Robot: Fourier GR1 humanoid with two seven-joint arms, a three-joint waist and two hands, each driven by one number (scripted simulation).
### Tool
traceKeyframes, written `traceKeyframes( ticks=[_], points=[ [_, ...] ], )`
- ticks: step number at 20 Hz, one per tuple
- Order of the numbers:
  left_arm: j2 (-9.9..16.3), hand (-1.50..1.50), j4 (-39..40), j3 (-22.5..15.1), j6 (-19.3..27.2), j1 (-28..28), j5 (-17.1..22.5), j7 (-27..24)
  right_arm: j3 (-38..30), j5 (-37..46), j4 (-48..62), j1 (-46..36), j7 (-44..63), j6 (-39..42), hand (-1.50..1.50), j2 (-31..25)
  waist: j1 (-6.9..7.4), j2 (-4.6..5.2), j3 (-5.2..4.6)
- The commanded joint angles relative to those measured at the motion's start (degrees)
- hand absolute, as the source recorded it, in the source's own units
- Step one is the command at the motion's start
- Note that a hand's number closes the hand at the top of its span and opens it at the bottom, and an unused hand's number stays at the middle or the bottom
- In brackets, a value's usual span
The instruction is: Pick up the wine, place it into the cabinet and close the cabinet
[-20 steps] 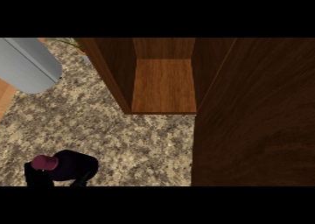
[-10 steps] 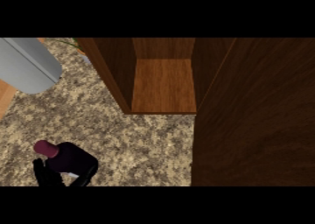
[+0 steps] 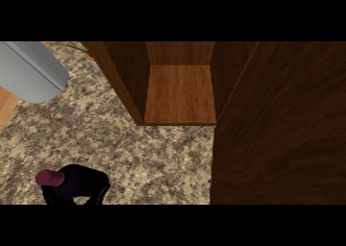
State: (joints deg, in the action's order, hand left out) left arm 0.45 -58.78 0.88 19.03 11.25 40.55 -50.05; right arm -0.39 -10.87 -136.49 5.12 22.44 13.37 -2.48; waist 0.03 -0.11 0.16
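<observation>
open cabinet (image 3: 179, 93) over the speckled worktop (image 3: 119, 144), wine (image 3: 75, 185) low at the worktop's front-left edge

the cabinet's door (image 3: 286, 125) stands wide on the right, its shelf bare. a grey cylinder (image 3: 27, 69) lies toward the far-left corner. the wine is a dark bottle with a maroon cap (image 3: 49, 178), tilted, black fingers (image 3: 59, 198) seemingly curled about its body, though which hand i cannot tell. likely glass: heavy, slick, breakable, best held round the body.
</observation>
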Motion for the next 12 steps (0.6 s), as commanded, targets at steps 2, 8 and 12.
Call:
traceKeyframes(
  ticks=[2,8,12],
  points=[
    [-0.06,1.50,6.95,2.55,-5.62,-3.48,0.62,-1.92,3.72,4.25,2.30,2.76,-5.06,1.46,-1.50,2.16,-0.12,0.09,-0.17],
    [-0.44,1.50,6.58,-3.08,-1.62,-3.80,4.16,-3.24,0.09,-0.30,0.28,2.29,-1.76,1.68,-1.50,-0.02,-0.26,0.09,-0.18],
    [1.49,1.50,8.42,0.71,-6.93,-4.01,0.38,-2.18,1.83,1.52,-2.32,2.59,-0.17,0.80,-1.50,0.25,-0.33,0.08,-0.18]
  ],
)
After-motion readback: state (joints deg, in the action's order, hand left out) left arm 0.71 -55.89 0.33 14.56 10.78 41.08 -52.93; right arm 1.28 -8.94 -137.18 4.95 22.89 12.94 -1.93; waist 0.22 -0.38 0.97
